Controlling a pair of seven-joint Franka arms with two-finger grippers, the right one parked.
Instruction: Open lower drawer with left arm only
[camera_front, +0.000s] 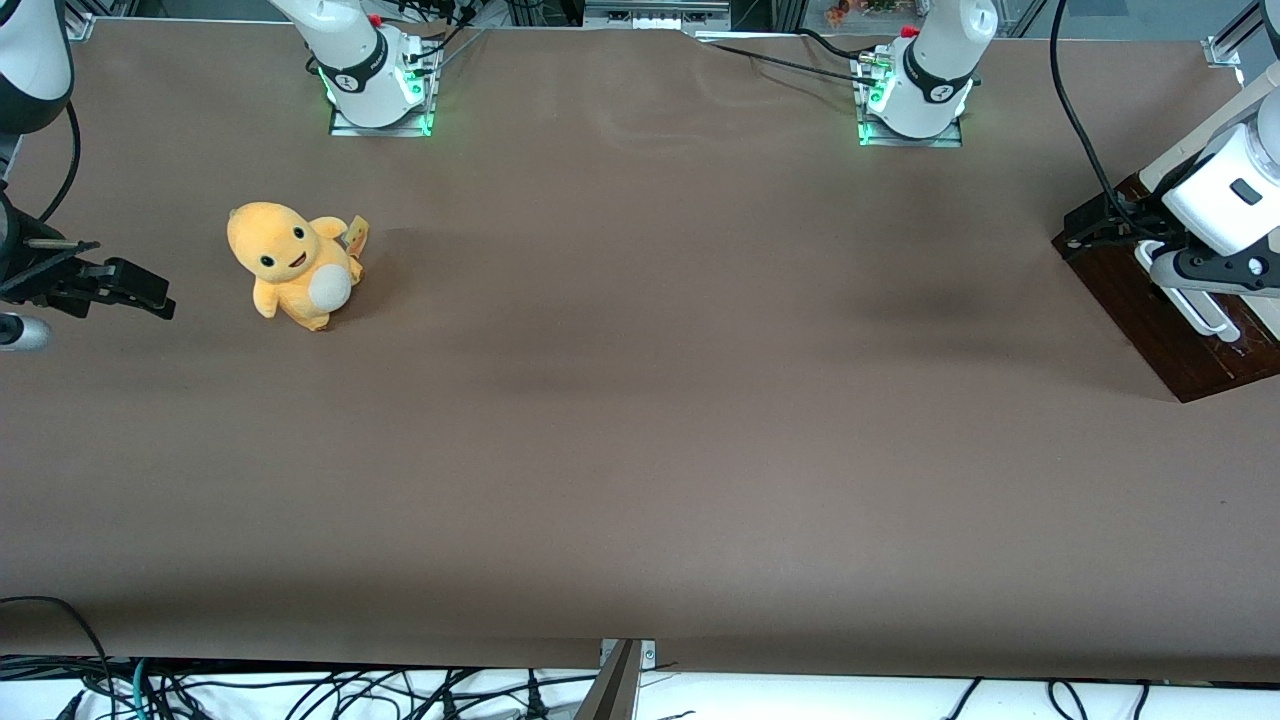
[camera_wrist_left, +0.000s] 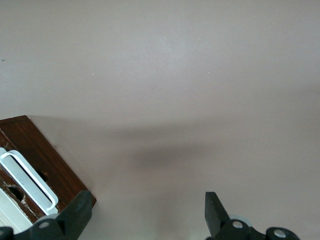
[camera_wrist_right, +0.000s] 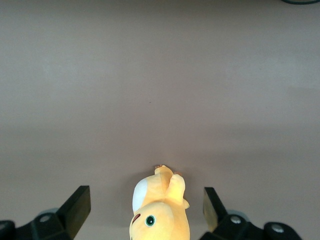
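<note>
The lower drawer (camera_front: 1150, 320) has a dark brown glossy wood front with a long white bar handle (camera_front: 1195, 305). It stands at the working arm's end of the table. In the left wrist view one corner of that front (camera_wrist_left: 50, 162) and the handle (camera_wrist_left: 27, 182) show beside one finger (camera_wrist_left: 80, 210). My left gripper (camera_front: 1098, 228) hovers above the drawer's corner farther from the front camera. It is open (camera_wrist_left: 148, 197), with only bare table between its fingers and nothing held. The arm hides part of the drawer front.
An orange plush toy (camera_front: 290, 262) sits on the brown table (camera_front: 640, 420) toward the parked arm's end, also in the right wrist view (camera_wrist_right: 160, 212). Two arm bases (camera_front: 378, 75) (camera_front: 915, 90) stand along the table's edge farthest from the front camera.
</note>
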